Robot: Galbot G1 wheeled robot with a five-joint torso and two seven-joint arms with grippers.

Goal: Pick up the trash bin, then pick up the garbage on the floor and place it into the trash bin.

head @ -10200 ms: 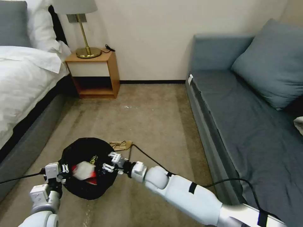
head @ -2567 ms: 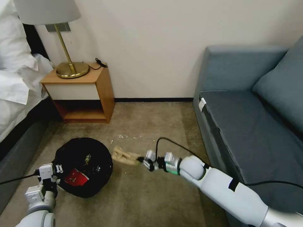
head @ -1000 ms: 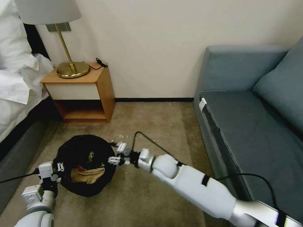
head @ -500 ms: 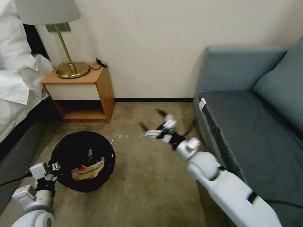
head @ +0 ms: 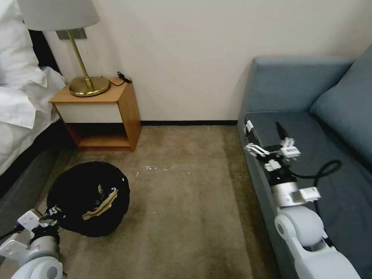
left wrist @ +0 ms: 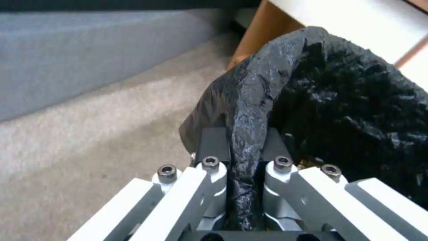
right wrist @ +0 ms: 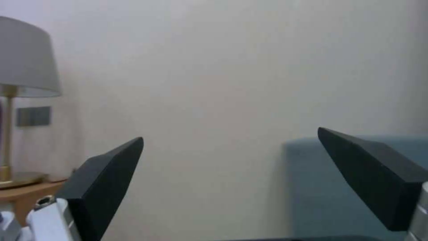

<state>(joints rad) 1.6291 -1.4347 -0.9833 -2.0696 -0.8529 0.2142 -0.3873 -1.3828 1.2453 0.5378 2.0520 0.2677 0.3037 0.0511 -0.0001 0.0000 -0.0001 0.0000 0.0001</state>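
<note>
Nearest the robot, at the lower left of the head view, the left gripper (head: 52, 212) has its fingers closed tight on a pinched fold of the crinkled glossy black plastic bag (left wrist: 339, 100) that lines the small round trash bin (head: 90, 197), gripping the bin's near rim. The bin stands over the beige carpet floor (head: 186, 209), beside the grey bed base (head: 19, 193) and in front of the wooden bedside table (head: 112, 116). Inside it lie a crumpled brown paper bag (head: 101, 201) and other litter too small to tell apart. Farther off on the right, the right gripper (head: 270, 146) is raised over the front edge of the blue-grey sofa (head: 329, 162), its black fingers (right wrist: 107, 180) spread wide with nothing between them, pointing toward the cream wall (head: 193, 58). A brass lamp (head: 87, 83) stands on the bedside table.
</note>
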